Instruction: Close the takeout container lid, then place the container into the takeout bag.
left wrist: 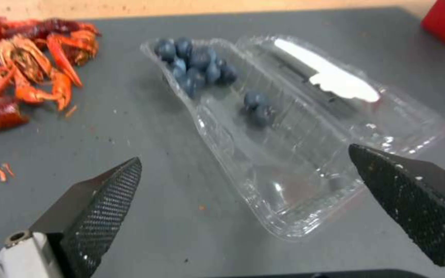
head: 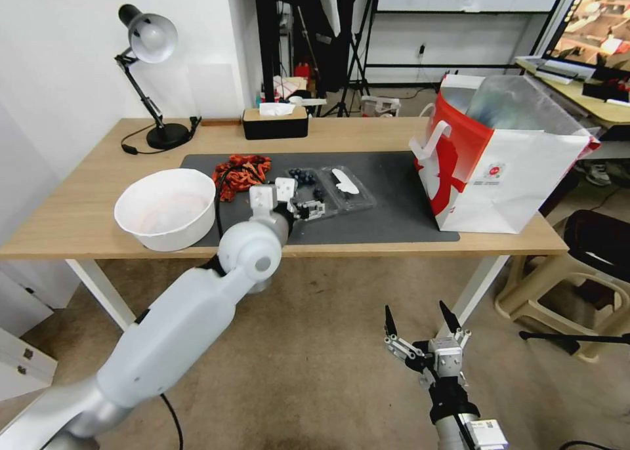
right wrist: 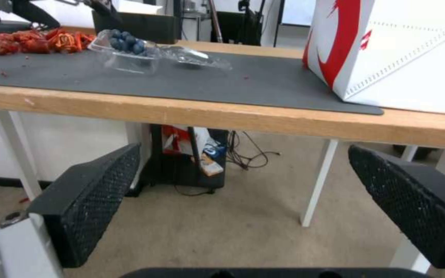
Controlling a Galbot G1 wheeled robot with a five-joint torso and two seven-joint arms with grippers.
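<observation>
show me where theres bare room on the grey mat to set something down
Free: the mat strip between the open takeout container and the takeout bag, and its front edge below the container. Crowded: the mat's left end, with crawfish, white bowl and the open left tool at the container.

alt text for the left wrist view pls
The open left gripper hovers over a clear takeout container lying open on a grey mat, blueberries in its tray half and a white label on the lid. Red crayfish lie beside it.
</observation>
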